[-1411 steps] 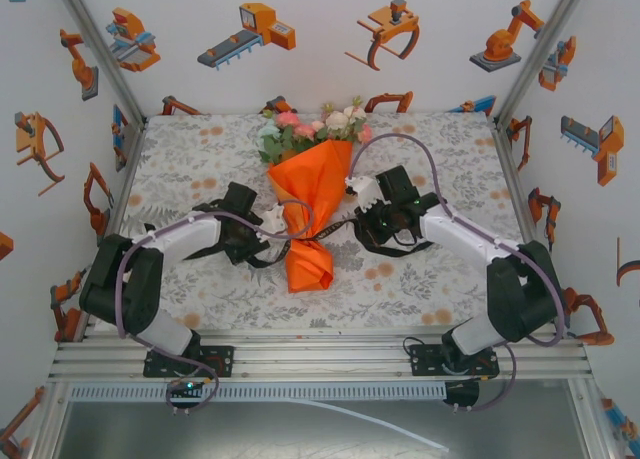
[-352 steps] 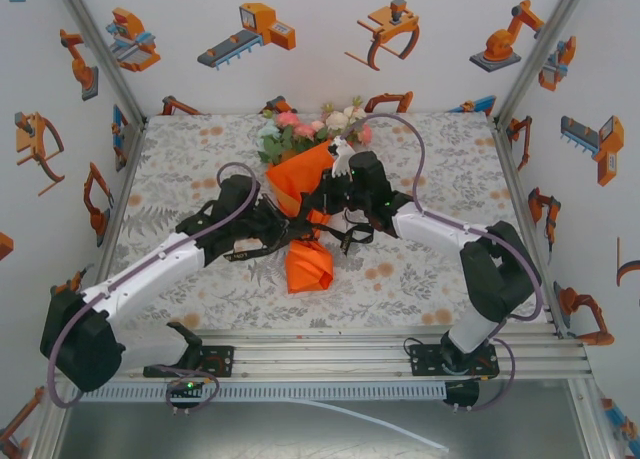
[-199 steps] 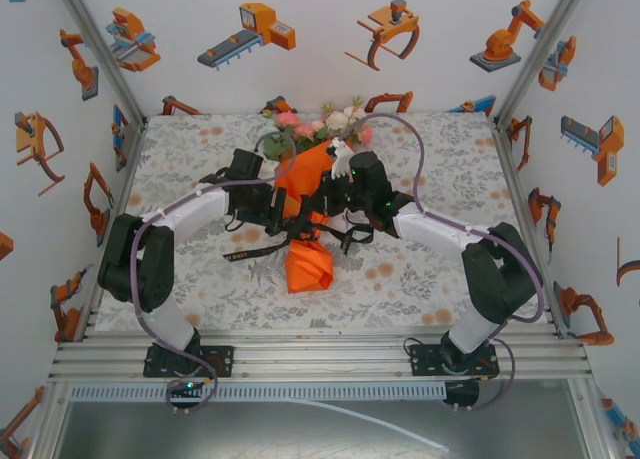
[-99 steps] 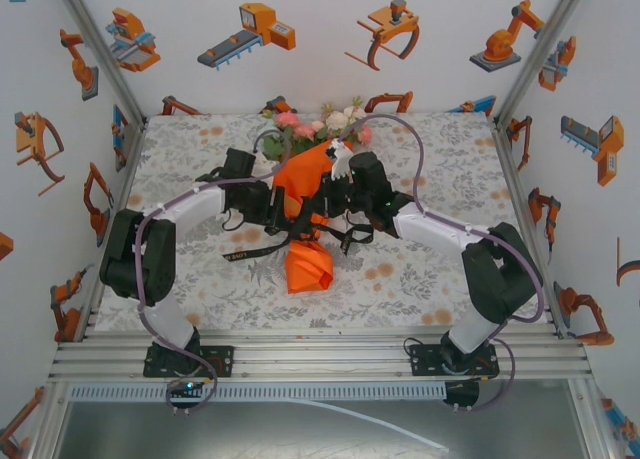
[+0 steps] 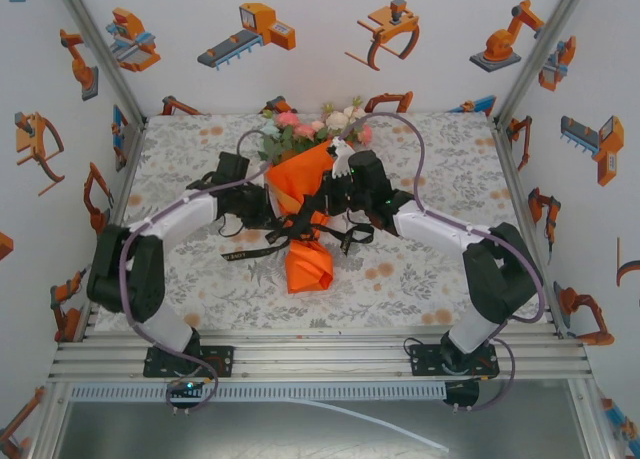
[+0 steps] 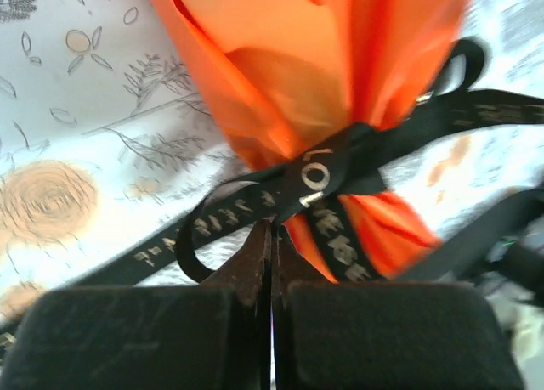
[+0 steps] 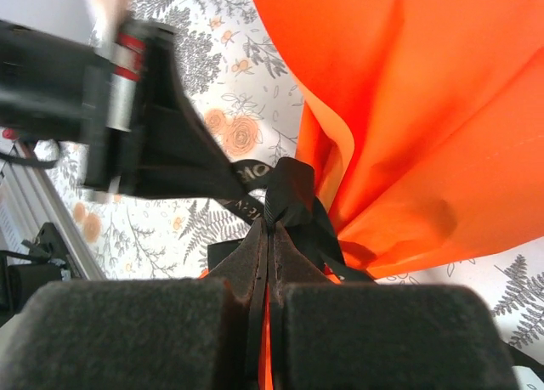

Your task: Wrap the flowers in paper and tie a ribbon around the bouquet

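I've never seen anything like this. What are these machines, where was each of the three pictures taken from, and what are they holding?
These are two robot arms bolted at the near edge of a table: the left arm and the right arm. The wide picture comes from a fixed camera above and behind them. The two close-ups come from small cameras, one on each wrist, looking along that arm's two-fingered pincer, called the end effector.

On the flowery tablecloth lies the bouquet: pink and white flowers wrapped in orange paper. A black ribbon with lettering goes round its narrow waist.

The right end effector is closed on the ribbon. The left end effector is closed too, its tips right at the ribbon, apparently pinching it.
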### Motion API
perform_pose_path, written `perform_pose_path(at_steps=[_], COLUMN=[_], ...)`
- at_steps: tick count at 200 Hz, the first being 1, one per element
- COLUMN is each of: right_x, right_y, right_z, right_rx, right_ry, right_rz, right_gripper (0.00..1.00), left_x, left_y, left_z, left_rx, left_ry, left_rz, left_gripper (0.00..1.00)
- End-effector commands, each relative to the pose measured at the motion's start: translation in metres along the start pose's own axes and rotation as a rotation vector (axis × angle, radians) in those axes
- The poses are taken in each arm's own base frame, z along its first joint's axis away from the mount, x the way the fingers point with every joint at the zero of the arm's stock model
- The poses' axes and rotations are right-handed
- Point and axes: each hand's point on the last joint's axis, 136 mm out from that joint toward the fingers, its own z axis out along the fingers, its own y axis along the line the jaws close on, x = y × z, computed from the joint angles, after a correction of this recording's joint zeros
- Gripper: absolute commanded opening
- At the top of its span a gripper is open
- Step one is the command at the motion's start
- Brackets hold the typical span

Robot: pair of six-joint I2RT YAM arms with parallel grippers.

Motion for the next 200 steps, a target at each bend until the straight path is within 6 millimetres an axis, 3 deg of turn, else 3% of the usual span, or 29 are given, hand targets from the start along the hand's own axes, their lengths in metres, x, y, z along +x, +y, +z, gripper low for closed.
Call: perform_pose_path(at_steps=[1,26,43,78,98,127,173,200], right_x=[-0.01,-0.012,-0.012,-0.011,-0.009,-0.009,-0.007,-0.009], right_y=[0.0,0.001,-0.004,-0.004,-0.004,-0.001,0.0,0.004], right_z=[0.001,0.005,0.004,0.005,0.004,0.003,0.004,0.004], right_rx=[0.006,-0.006,0.021,0.02,0.016,0.006,-0.006,-0.022], right_ry=[-0.031,-0.04,-0.046,-0.048,-0.049,-0.044,-0.038,-0.033], right_rz=[-0.008,0.026,0.047,0.076,0.087,0.085,0.094,0.086], right_gripper=[0.0,0.0,0.0,0.0,0.0,0.0,0.0,0.0], left_x=[-0.016,-0.022,-0.019,-0.013,-0.004,0.027,0.049,0.046], left_y=[-0.027,-0.045,-0.063,-0.125,-0.147,-0.132,-0.061,-0.067], left_z=[-0.028,-0.031,-0.028,-0.021,-0.008,0.012,0.007,0.012], left_rx=[0.143,0.322,0.402,0.508,0.528,0.347,-0.093,-0.054], left_ry=[-0.12,-0.162,-0.195,-0.197,-0.154,-0.11,-0.208,-0.212], left_rz=[-0.451,-0.792,-0.915,-0.918,-0.871,-0.754,-0.446,-0.398], left_gripper=[0.0,0.0,0.0,0.0,0.0,0.0,0.19,0.33])
